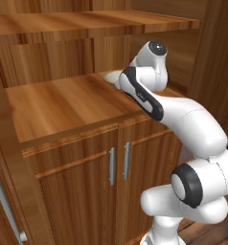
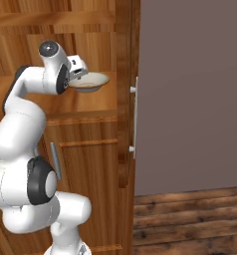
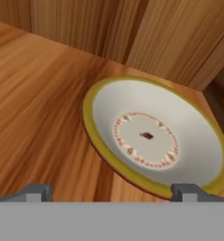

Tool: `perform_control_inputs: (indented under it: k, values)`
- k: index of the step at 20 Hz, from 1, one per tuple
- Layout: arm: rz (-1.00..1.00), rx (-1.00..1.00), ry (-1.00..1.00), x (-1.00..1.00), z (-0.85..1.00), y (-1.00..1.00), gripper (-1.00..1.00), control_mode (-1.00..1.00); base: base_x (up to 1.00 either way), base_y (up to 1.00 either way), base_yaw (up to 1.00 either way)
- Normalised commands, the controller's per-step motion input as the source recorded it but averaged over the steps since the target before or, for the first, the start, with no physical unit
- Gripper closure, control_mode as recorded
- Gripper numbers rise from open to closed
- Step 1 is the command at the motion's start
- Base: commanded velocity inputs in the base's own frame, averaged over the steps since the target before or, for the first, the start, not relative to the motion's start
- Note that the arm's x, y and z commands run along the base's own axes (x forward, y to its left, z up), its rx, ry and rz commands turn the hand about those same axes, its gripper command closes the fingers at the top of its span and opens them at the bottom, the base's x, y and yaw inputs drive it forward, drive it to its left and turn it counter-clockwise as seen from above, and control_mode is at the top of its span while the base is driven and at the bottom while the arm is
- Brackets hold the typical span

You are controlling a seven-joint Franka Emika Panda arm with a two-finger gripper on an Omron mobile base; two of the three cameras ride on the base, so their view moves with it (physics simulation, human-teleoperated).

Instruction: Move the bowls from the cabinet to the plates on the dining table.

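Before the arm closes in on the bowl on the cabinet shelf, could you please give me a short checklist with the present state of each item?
1. Gripper open: ok, both fingertips stand wide apart.
2. Nothing held yet: ok, the space between the fingertips is free.
3. Bowl in front of the gripper: ok, the shallow bowl with the yellowish-brown rim lies just ahead, slightly to one side.
4. Bowl resting on the shelf: ok, it sits near the back corner, upright.
5. Room beside the bowl for a finger: cannot tell, the cabinet's side wall is close behind it.
6. Second bowl located: cannot tell.
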Motion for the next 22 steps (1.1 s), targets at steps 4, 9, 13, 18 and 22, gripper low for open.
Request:
perform_control_inputs:
  k: [4, 9, 13, 18, 22]
  values:
    - [0.0, -0.03, 0.0, 0.25, -0.08, 0.0, -1.0, -1.0, 0.0, 0.0, 0.0]
    - [0.0, -0.03, 0.0, 0.26, -0.09, 0.0, -1.0, -1.0, 0.0, 0.0, 0.0]
    - [0.0, -0.02, 0.0, 0.13, -0.01, 0.0, -1.0, -1.0, 0.0, 0.0, 0.0]
    - [0.0, -0.01, 0.0, 0.06, -0.02, 0.0, -1.0, -1.0, 0.0, 0.0, 0.0]
    - [0.0, -0.01, 0.02, 0.0, -0.09, 0.0, -1.0, -1.0, 0.0, 0.0, 0.0]
